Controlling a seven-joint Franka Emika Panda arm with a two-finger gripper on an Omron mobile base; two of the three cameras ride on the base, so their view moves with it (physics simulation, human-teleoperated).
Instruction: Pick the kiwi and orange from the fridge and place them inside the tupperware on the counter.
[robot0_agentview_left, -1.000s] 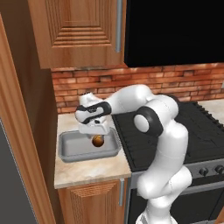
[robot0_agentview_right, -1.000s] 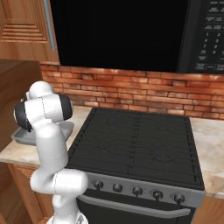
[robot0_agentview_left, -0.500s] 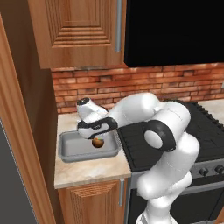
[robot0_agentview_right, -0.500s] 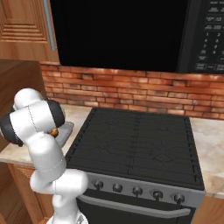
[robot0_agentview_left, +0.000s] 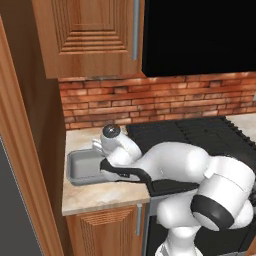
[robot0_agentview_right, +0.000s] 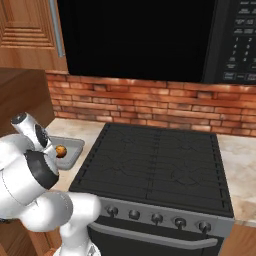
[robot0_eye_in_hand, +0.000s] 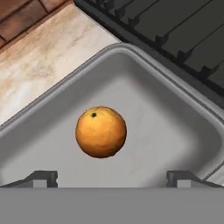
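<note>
The orange (robot0_eye_in_hand: 100, 131) lies loose on the floor of the grey tupperware (robot0_eye_in_hand: 173, 89), a round orange-brown ball with a small dark stem spot. My gripper (robot0_eye_in_hand: 111, 178) hangs just above it, open, with its two dark fingertips (robot0_eye_in_hand: 41, 177) wide apart and touching nothing. From the right base view the orange (robot0_agentview_right: 61, 150) shows inside the tupperware (robot0_agentview_right: 72, 145), just past my arm. In the left base view my hand hovers over the tupperware (robot0_agentview_left: 80, 167) on the beige counter (robot0_agentview_left: 100, 192) and hides the fruit. The kiwi is out of view. A strip of the dark grey fridge (robot0_agentview_left: 10, 215) shows at the far left.
The black stovetop (robot0_agentview_right: 155, 165) lies directly right of the tupperware. A brick wall (robot0_agentview_left: 150, 102) backs the counter, with a wooden cabinet (robot0_agentview_left: 90, 35) and a black microwave (robot0_agentview_right: 150, 40) overhead. A tall wooden panel (robot0_agentview_left: 30, 150) bounds the counter on the left.
My arm has folded down low over the counter, and the hand has shifted over the tupperware. The orange stays in the tray, and the jaws have spread slightly wider.
</note>
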